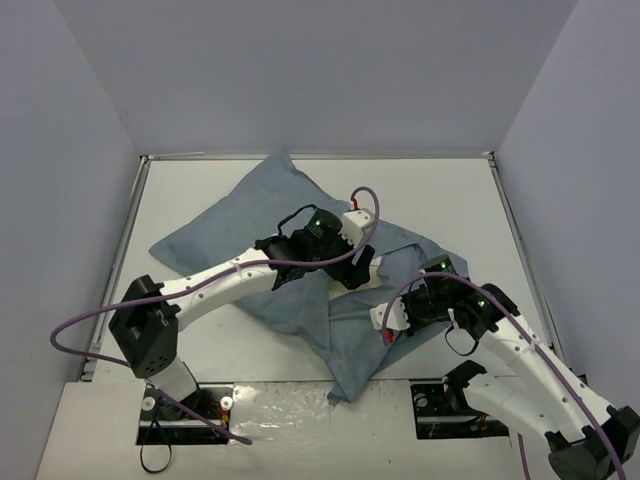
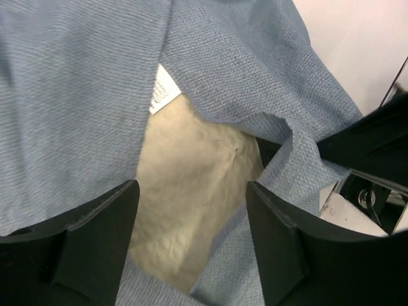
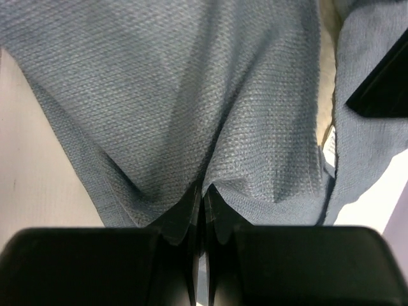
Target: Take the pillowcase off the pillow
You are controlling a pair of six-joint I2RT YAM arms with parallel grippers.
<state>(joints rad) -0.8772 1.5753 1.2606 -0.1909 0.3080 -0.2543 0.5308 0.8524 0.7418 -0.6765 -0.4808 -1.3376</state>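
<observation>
1. Lying slantwise across the middle of the white table point(image 1: 450, 200), the pillowcase point(image 1: 240, 235) shows only its plain blue-grey face. One corner points toward the back wall, and a loose flap trails down to the near edge between the two arm bases.
2. Most of the pillow point(image 2: 185, 166) is inside the case. A creased cream patch of it is bared where the cloth mouth gapes, on the right-hand side of the bundle in the overhead view.
3. A small white label point(image 2: 162, 92) sits on the hem at the far edge of that opening.
4. The left gripper point(image 2: 191, 191) hangs directly over the bared cream patch with its jaws apart. Blue cloth lies to the outside of each finger, and nothing is clamped between them. Whether the fingertips touch the pillow cannot be told.
5. The right gripper point(image 3: 204, 191) has its fingers pressed together on a fold of the pillowcase, and the weave puckers into a tented ridge running up from the pinch. This grip is on the near-right part of the case, just beside the opening; a strip of cream and the label show at the right edge of its wrist view.
6. In the overhead view the two grippers are near each other — the left one farther from the bases, the right one nearer and to the right.
</observation>
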